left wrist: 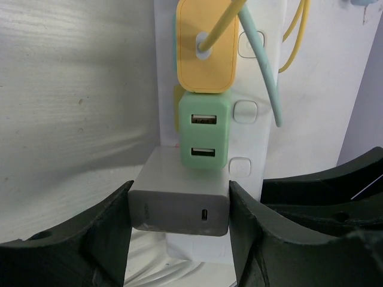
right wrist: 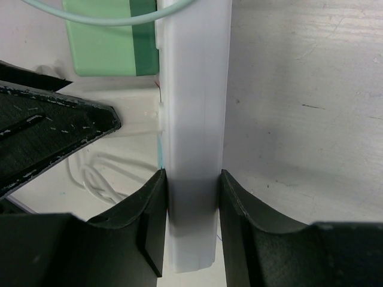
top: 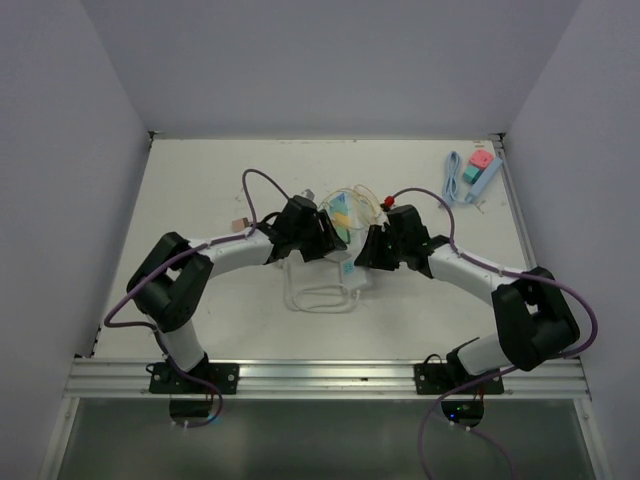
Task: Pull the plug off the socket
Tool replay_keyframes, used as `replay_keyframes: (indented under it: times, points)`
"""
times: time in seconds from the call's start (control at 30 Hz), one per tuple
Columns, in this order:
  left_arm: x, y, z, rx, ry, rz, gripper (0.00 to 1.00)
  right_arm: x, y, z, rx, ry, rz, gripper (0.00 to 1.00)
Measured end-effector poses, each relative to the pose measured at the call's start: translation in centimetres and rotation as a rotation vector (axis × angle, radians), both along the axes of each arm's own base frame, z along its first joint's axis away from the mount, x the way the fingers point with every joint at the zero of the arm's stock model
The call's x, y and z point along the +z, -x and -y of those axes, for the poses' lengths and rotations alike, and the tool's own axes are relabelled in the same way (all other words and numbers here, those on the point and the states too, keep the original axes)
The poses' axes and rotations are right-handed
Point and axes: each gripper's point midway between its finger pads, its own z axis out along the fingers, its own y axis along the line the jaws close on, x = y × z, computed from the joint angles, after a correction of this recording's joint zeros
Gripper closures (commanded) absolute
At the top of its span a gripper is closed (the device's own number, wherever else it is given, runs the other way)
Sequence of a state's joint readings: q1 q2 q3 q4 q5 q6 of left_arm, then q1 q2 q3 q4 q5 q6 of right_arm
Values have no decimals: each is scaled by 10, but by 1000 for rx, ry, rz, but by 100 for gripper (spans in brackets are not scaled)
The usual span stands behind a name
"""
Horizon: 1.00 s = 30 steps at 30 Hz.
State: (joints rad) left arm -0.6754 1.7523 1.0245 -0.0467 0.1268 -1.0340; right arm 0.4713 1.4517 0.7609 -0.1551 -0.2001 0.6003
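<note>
A white socket strip [left wrist: 254, 78] lies on the table with three plugs in a row. Nearest the camera in the left wrist view is a grey-white plug [left wrist: 179, 206]; my left gripper [left wrist: 179, 222] is shut on it, one finger pressed against each side. Beyond it sit a green USB adapter [left wrist: 203, 134] and a yellow plug [left wrist: 206, 48] with a yellow cable. My right gripper [right wrist: 191, 221] is shut on the strip's [right wrist: 194, 119] near end, seen edge-on. From above, both grippers [top: 318, 238] [top: 368, 250] meet over the strip [top: 349, 268] at the table's middle.
The strip's white cord [top: 320, 295] lies coiled just in front of the grippers. A blue cable with pink and teal blocks [top: 475, 175] rests at the back right. A small tan piece [top: 238, 224] lies just behind the left arm. Walls enclose three sides.
</note>
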Motion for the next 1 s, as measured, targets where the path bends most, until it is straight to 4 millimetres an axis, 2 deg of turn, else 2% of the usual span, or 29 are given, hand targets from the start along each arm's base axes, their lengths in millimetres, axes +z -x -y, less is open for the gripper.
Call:
replay_keyframes:
  times: [0.03, 0.23, 0.47, 0.6, 0.7, 0.83, 1.0]
  points:
    - [0, 0, 0, 0, 1, 0, 100, 0, 0, 0, -4, 2, -1, 100]
    - [0, 3, -3, 15, 19, -3, 100, -2, 0, 2, -22, 14, -6, 100]
    - [4, 12, -22, 43, 76, -38, 100, -6, 7, 0, -15, -4, -40, 100]
    - [18, 6, -48, 101, 78, -19, 100, -5, -10, 20, -122, 24, -21, 100]
    - [20, 4, -62, 132, 72, -19, 100, -3, -22, 33, -191, 44, 1, 100]
    - [14, 5, -79, 144, 43, -27, 100, -2, -25, 35, -199, 39, 20, 100]
    - [7, -19, -128, 233, -21, -8, 100, -1, -23, 33, -174, 25, 31, 100]
